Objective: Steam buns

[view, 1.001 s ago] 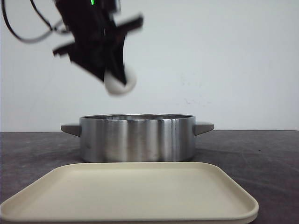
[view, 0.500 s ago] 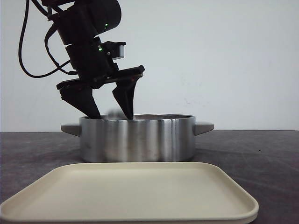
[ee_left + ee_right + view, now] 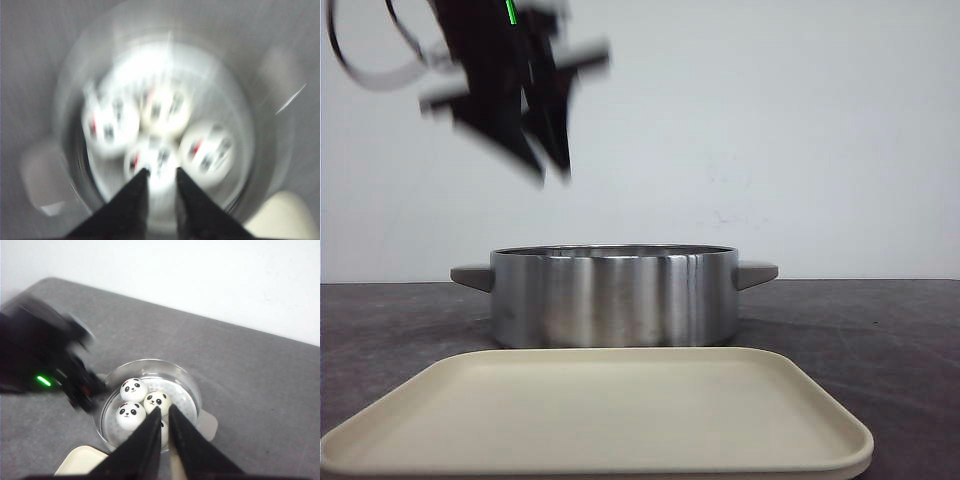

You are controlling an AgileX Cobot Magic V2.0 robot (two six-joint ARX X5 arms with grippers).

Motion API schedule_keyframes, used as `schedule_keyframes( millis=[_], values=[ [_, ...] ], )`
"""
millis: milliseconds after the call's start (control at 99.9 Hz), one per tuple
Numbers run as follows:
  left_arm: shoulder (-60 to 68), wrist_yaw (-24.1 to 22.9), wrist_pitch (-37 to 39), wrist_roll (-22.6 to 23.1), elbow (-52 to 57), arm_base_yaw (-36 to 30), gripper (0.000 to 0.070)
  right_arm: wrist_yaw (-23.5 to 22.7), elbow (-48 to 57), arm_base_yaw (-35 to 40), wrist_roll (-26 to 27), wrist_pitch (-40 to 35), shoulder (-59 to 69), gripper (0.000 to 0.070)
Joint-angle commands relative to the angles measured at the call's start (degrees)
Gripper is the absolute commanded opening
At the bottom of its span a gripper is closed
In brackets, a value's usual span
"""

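Left gripper (image 3: 552,175) up high over the left edge of the steel pot (image 3: 613,296), badly motion-blurred; fingers close together with a thin gap, nothing between them.

All four panda buns (image 3: 159,142) down inside the pot on its perforated steamer insert, clustered and touching or nearly so. Not visible from the front, hidden by the pot wall.

Cream tray (image 3: 600,415) in front of the pot, nothing on it.

Right gripper (image 3: 164,421) above and well clear of the pot, fingers nearly together, holding nothing.

Loading looks done; no lid in view.

Risks: a fast-moving arm swinging low could clip the pot rim or handle and jolt the buns. Dropping back in blind could dent one.
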Motion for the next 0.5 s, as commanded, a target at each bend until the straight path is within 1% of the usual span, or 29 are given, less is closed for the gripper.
schedule_keyframes(
  millis=[0, 80, 160, 270, 330, 400, 490],
  values=[
    [-6.05, -1.25, 1.79, -0.17, 1.51, -0.24, 0.0000, -0.07, -3.08, 0.72, -1.86, 5.09, -0.66, 0.0017],
    [-13.22, -2.16, 2.78, -0.68, 1.51, 0.02, 0.0000, -1.64, -10.12, 0.76, -3.37, 13.92, -2.97, 0.0017],
    [-19.85, -2.16, 1.53, -0.76, 1.49, 0.07, 0.0000, -3.48, -18.51, 1.20, -3.98, 24.96, -5.66, 0.0017],
    [-27.98, -2.19, -2.62, -1.01, 1.49, 0.07, 0.0000, -3.52, -29.88, 2.38, -4.09, 41.48, -9.25, 0.0017],
    [-31.45, -2.21, -4.85, -0.98, 1.49, 0.04, 0.0000, -3.02, -34.71, 2.62, -3.72, 48.83, -10.58, 0.0017],
    [-34.49, -2.21, -6.86, -0.98, 1.49, 0.07, 0.0000, -2.82, -38.21, 2.62, -2.69, 53.66, -11.30, 0.0017],
    [-37.75, -2.82, -8.92, -0.96, 1.49, 0.07, 0.0000, -3.17, -39.19, 2.64, -2.25, 54.21, -11.37, 0.0017]
  ],
)
